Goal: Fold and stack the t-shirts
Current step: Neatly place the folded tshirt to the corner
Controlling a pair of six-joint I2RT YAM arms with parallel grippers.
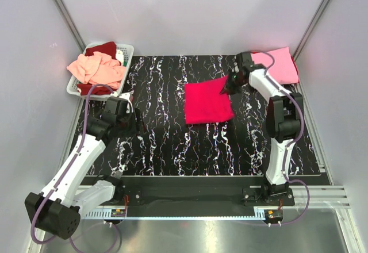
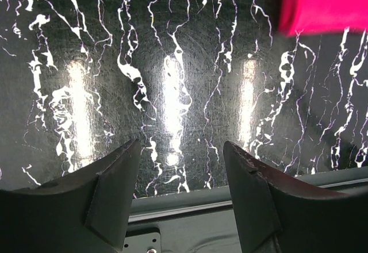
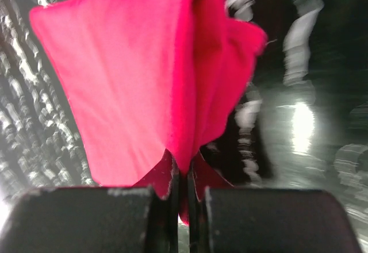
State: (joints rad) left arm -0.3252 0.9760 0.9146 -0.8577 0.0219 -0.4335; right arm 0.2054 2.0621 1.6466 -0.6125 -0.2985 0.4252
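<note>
Right gripper (image 1: 228, 85) pinches the far-right edge of the folded red shirt (image 1: 207, 102), which lies mid-table; left gripper (image 2: 179, 192) hangs spread and empty over the bare table (image 1: 161, 144). To move the shirt well, lift it evenly and keep the folds flat — set it squarely on the pink shirt (image 1: 282, 63) at the far right corner. Count: two red, one pink, one peach shirt (image 1: 98, 69) and some dark red cloth in the basket (image 1: 127, 52) — two arms.

Black, white-veined marble-pattern worktop (image 1: 172, 144). Bearing: folded crimson-red t-shirt (image 1: 207, 102) right of centre; folded light pink t-shirt (image 1: 283, 64) at far right corner; white slotted basket (image 1: 127, 54) at far left corner.
</note>
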